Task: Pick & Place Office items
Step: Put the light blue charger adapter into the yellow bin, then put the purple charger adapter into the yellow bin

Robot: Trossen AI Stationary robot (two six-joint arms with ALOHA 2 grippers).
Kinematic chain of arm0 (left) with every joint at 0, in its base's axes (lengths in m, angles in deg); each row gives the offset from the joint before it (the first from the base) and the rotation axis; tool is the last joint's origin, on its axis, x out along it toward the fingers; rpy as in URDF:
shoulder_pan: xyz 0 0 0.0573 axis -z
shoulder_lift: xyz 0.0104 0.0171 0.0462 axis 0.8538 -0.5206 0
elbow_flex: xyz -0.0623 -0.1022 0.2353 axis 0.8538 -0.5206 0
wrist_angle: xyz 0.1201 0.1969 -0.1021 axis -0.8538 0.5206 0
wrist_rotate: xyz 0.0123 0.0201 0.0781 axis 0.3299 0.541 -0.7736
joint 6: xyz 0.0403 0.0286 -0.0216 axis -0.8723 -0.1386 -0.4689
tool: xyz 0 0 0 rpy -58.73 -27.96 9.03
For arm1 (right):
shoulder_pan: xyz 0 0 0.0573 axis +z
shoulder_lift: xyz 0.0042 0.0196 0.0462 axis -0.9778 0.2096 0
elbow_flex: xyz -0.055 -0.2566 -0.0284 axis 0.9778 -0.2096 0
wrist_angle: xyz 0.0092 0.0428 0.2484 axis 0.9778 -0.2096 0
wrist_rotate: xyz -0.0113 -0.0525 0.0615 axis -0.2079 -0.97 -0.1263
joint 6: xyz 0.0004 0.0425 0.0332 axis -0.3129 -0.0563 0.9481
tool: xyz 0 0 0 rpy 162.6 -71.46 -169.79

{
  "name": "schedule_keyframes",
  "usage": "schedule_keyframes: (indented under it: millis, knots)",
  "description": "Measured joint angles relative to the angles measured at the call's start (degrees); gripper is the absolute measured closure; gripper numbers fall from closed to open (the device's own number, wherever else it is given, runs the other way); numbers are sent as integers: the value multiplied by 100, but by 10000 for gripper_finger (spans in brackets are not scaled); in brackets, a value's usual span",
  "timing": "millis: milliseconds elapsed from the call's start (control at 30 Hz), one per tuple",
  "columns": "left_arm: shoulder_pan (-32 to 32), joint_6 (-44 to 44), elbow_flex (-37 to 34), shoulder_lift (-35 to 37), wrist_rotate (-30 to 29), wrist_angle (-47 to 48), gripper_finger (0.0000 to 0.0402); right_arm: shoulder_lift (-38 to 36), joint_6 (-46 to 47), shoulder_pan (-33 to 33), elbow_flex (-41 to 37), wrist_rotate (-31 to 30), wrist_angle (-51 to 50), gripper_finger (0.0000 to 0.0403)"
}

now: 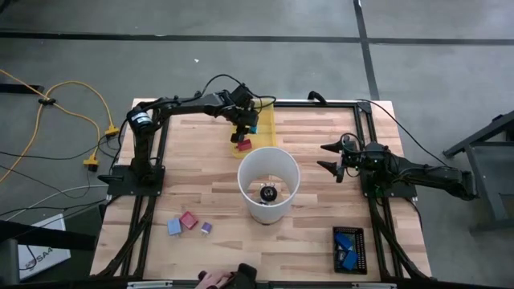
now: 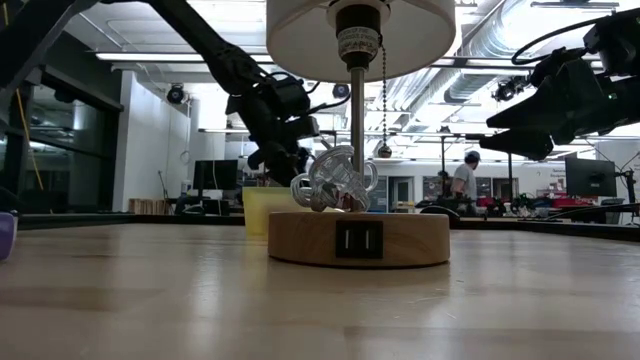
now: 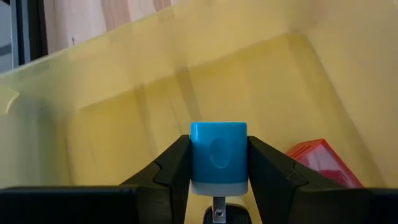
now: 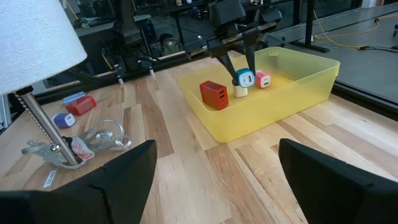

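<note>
My left gripper (image 1: 244,128) reaches over the yellow translucent tray (image 1: 269,120) at the table's far middle, shut on a cyan block with a white base (image 3: 217,152). In the right wrist view that block (image 4: 245,79) sits low inside the tray, next to a red block (image 4: 214,94) and a pink-and-white block (image 4: 262,79) lying on the tray floor. A light-blue (image 1: 174,227), a pink-red (image 1: 189,220) and a purple block (image 1: 206,228) lie on the table near left. My right gripper (image 1: 329,156) waits open, right of the lamp. My left gripper pinches the cyan block by two opposite side faces (image 3: 194,155) between its two fingers (image 3: 270,168). The fingers come from above, pointing down into the tray. The block lies on its side in the hold; whether it touches the tray floor I cannot tell.
A white-shaded lamp (image 1: 268,183) on a round wooden base (image 2: 358,238) stands mid-table, with a coiled cable (image 4: 93,140) at its foot. A black holder with bright-blue pieces (image 1: 348,249) lies near right. A person's hand (image 1: 213,279) shows at the near edge.
</note>
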Motion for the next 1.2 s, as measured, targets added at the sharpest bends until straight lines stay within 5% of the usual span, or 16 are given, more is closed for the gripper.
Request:
schedule_keyframes:
  millis: [867, 1200]
  knots:
    - [9, -1146, 19, -148, 329, 226, 274, 0, 1, 0, 0, 0, -2, 78]
    - [-53, -1122, 15, -170, 347, 241, 236, 0, 2, 0, 0, 0, -2, 78]
